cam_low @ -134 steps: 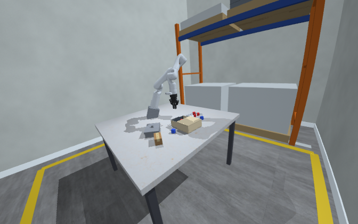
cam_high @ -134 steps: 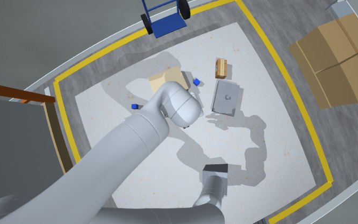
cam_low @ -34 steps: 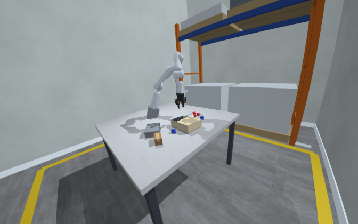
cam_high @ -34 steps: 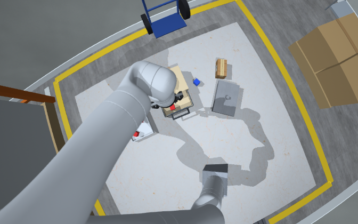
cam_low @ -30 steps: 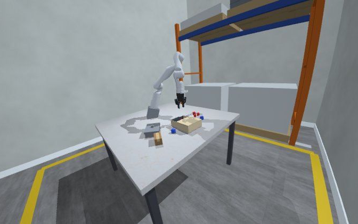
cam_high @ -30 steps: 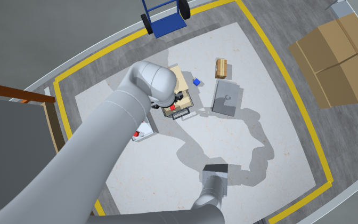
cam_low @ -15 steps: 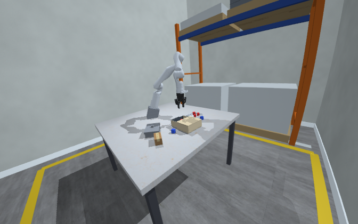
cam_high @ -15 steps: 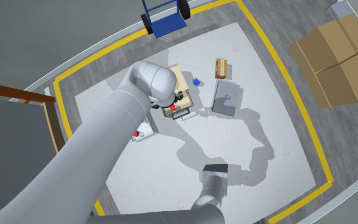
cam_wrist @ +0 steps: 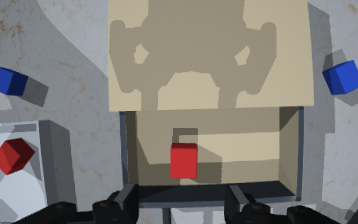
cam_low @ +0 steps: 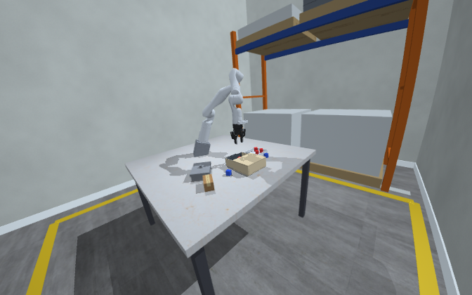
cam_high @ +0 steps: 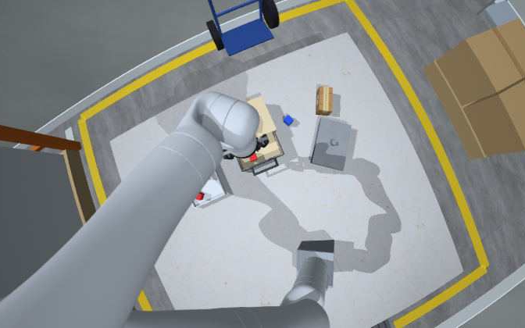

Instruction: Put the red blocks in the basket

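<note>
One red block (cam_high: pixel 252 157) (cam_wrist: pixel 184 161) in the open drawer (cam_high: pixel 259 162) (cam_wrist: pixel 251 147), three reds in the basket (cam_high: pixel 214 194) (cam_wrist: pixel 23 187) at left, two blues (cam_low: pixel 265 155) (cam_low: pixel 228 172) (cam_wrist: pixel 7 81) (cam_wrist: pixel 343 77) outside, my claw (cam_high: pixel 244 148) (cam_low: pixel 239 142) (cam_wrist: pixel 181 200) parted, empty!

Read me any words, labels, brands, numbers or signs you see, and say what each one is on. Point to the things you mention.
No readable text, number, brand or sign shows anywhere.
The small cardboard box (cam_high: pixel 325 100) (cam_low: pixel 208 182) has a pale mark on its side in the top view, too small to read.
</note>
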{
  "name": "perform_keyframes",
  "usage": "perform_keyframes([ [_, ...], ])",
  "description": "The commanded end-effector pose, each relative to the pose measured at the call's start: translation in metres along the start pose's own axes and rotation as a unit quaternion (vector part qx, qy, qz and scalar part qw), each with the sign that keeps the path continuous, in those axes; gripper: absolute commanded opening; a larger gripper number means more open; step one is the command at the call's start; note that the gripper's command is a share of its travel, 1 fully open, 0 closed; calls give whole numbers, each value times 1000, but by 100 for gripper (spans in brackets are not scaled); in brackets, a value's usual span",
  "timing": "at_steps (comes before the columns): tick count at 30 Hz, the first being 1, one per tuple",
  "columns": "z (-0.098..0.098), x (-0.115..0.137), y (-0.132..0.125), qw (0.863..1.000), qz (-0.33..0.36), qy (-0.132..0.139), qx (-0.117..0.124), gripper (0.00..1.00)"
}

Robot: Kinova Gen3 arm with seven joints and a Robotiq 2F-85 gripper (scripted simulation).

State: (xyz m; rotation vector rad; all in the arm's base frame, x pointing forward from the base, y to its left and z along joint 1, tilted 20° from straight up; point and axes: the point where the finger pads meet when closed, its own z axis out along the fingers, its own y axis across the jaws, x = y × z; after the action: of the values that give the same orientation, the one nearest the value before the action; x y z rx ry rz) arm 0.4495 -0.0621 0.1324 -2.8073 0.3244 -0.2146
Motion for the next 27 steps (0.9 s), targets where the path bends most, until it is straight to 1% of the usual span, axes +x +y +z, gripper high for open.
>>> perform_keyframes([
  [1, 4, 1, 0, 1000, 0, 1, 0, 62],
  [4, 11, 0, 0, 1000, 0, 1, 0, 62],
  [7, 13, 0, 0, 1000, 0, 1, 0, 62],
  [21, 59, 0, 1, 1000, 0, 1, 0, 62],
  [23, 59, 0, 1, 1000, 0, 1, 0, 62],
  [27, 72, 0, 1, 1000, 0, 1, 0, 62],
])
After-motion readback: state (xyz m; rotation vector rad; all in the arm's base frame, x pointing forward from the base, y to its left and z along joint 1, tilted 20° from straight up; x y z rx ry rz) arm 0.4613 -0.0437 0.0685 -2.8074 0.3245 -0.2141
